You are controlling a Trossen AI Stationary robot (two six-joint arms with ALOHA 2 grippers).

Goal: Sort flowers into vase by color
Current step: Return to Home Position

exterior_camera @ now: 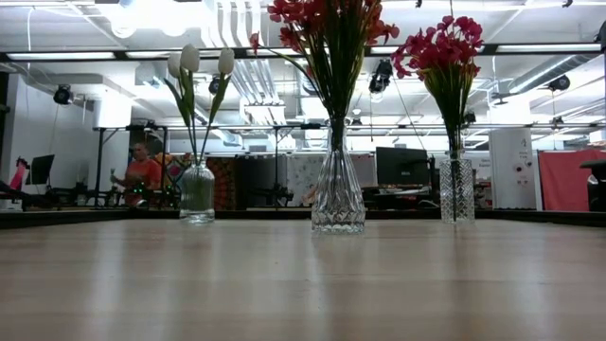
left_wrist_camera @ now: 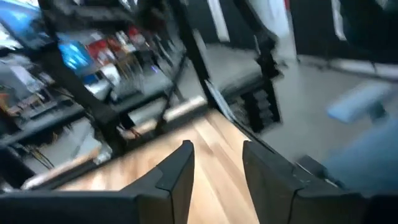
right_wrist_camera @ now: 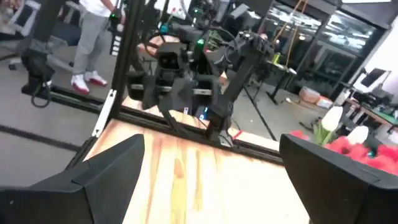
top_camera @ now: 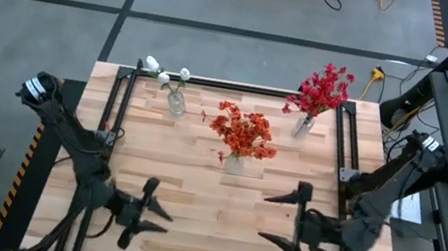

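Sorting looks finished: white flowers [top_camera: 165, 72], orange flowers [top_camera: 243, 132] and red flowers [top_camera: 323, 89] each stand in separate glass vases [top_camera: 235, 163], well ahead of both grippers. The left gripper [top_camera: 158, 209] and right gripper [top_camera: 271, 218] are released and hold nothing.

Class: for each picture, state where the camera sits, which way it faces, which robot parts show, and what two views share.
High view: above the table, facing straight down; both arms, left gripper partly open and right gripper open.
Low view: table-top height, facing level past white flowers, orange flowers, red flowers; no arm shows.
Left wrist view: on left arm, facing over the table's edge; own fingers.
Right wrist view: on right arm, facing the left arm; own fingers.
Shared: high and low views show all three bunches.
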